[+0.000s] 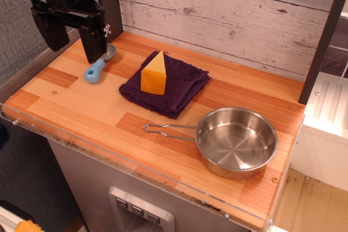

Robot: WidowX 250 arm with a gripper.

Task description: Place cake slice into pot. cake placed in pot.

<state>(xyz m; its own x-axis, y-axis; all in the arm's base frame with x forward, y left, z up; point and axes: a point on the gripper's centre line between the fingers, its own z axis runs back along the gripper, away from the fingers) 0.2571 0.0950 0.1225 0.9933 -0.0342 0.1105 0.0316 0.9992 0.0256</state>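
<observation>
No readable writing, cake slice (154,74) on towel (179,86), pot (237,141) empty

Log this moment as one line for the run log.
gripper: open, empty, above scoop | cake: upright on purple cloth | pot: empty, right of cloth | step: cake not yet grasped

On my wooden worktop (81,112) I count one orange plastic wedge of cake (154,74), one shallow shiny steel pot (236,140), one folded dark purple cloth (179,88) and one blue-handled grey scoop (97,69).
</observation>
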